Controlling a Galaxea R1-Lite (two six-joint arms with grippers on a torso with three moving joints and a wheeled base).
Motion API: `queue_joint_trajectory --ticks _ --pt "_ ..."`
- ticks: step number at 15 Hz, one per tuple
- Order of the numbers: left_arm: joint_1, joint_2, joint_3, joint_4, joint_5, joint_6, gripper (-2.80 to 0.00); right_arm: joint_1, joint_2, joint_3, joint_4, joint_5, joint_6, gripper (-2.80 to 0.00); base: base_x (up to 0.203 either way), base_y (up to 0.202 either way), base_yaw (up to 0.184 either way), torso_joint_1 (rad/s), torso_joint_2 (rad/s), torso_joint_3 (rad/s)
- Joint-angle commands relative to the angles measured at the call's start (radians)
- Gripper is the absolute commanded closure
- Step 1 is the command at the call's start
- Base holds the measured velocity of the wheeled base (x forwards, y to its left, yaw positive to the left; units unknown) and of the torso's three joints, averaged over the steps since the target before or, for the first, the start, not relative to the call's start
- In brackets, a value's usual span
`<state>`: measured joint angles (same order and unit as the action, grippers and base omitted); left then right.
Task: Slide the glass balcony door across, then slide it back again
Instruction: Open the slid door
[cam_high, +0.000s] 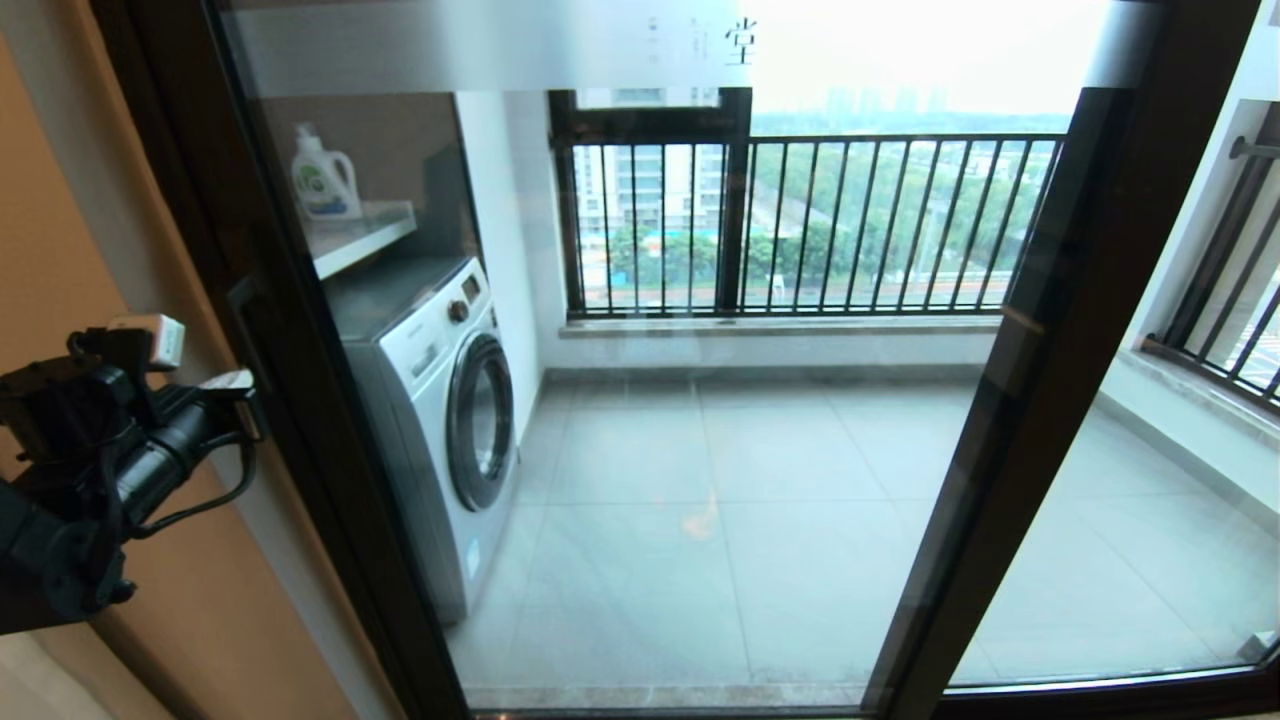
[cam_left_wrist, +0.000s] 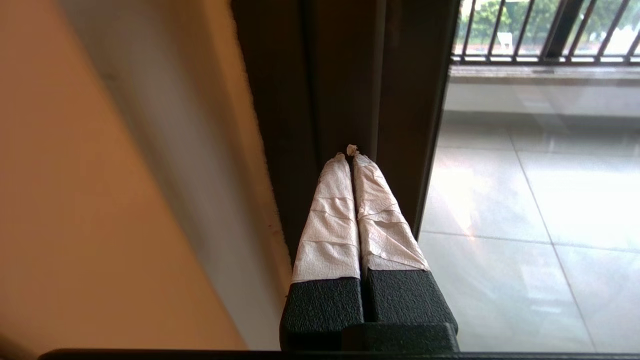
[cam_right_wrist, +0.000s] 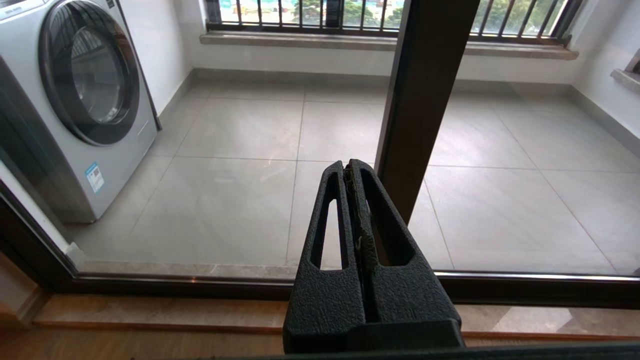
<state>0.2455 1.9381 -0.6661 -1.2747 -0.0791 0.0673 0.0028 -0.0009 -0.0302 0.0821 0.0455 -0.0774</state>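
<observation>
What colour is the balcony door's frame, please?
Dark brown, the glass balcony door's frame; head view shows it best.

Washing machine (cam_right_wrist: 75, 100) off to the gripper's side, detergent bottle (cam_high: 325, 175) on shelf (cam_high: 365, 238) above; railing (cam_high: 800, 225) beyond.

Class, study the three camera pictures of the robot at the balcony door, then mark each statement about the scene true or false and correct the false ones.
1. The left gripper is shut, its tips at the dark frame of the glass balcony door. True.
2. The right gripper is open wide. False: its fingers are closed together.
3. A washing machine stands behind the glass. True.
4. The detergent bottle lies on the balcony floor. False: it stands on a shelf above the machine.
</observation>
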Motion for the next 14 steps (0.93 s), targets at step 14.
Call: queue_joint_trajectory --ticks 14 --pt "0.026 -0.070 -0.069 -0.001 -0.004 0.000 0.00 0.000 0.001 0.000 0.001 0.000 -0.001 0.00 0.000 0.000 0.000 0.000 0.00 0.000"
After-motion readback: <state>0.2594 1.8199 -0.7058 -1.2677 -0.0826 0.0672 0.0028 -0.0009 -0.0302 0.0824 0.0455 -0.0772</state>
